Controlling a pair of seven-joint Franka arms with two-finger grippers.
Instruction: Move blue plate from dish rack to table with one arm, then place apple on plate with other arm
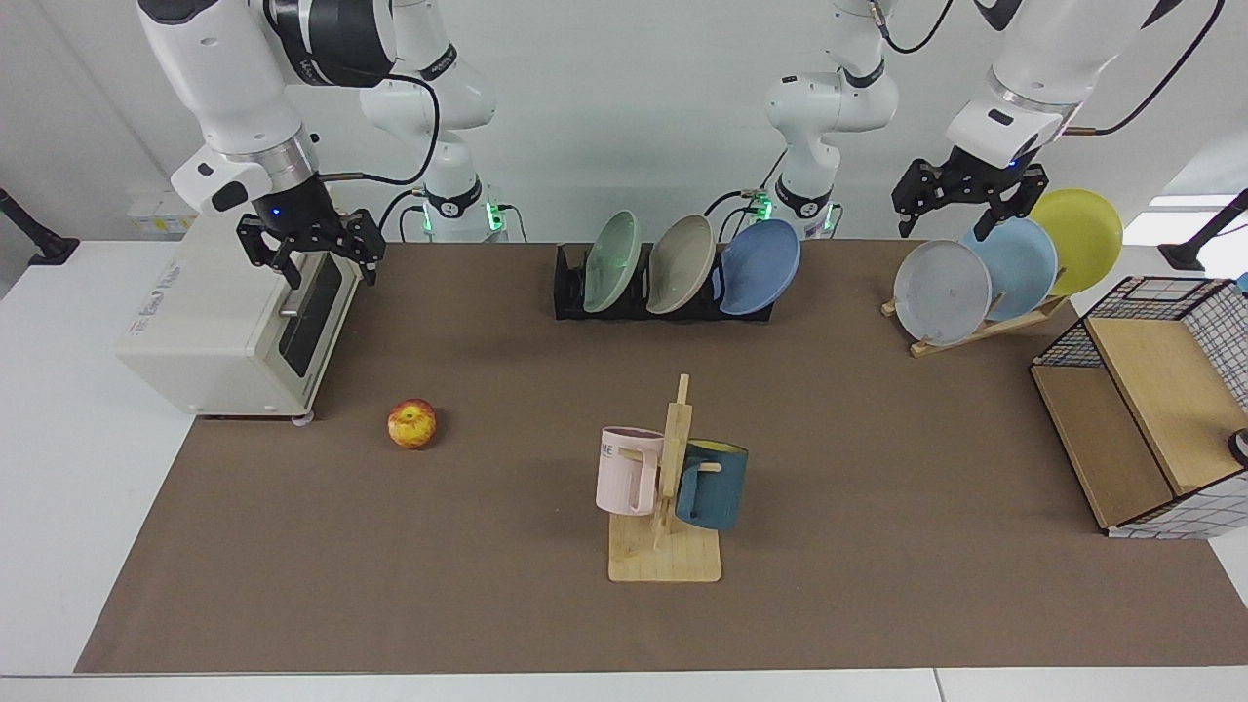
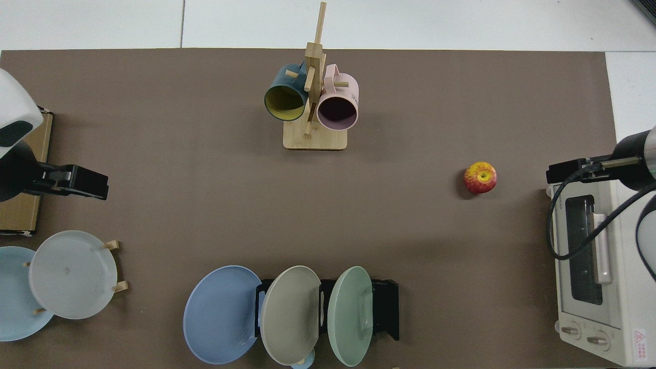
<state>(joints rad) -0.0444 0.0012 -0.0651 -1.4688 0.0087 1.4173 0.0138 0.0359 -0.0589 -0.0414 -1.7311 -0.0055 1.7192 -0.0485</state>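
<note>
The blue plate (image 1: 760,265) (image 2: 223,313) leans on edge in the end slot of the black dish rack (image 1: 570,292) (image 2: 384,307), next to a beige plate and a green plate. On the brown mat of the table (image 1: 877,439) the apple (image 1: 412,423) (image 2: 480,177) lies alone near the toaster oven. My right gripper (image 1: 327,261) (image 2: 571,170) hangs open and empty above the oven's front, up and to the side of the apple. My left gripper (image 1: 963,210) (image 2: 82,183) hangs open and empty over the wooden plate stand, well off to the side of the dish rack.
A white toaster oven (image 1: 234,322) stands at the mat's edge. A wooden mug tree (image 1: 668,478) with a pink and a teal mug stands mid-table. The wooden plate stand (image 1: 975,327) holds grey, pale blue and yellow plates. Beside it is a wire basket (image 1: 1150,419).
</note>
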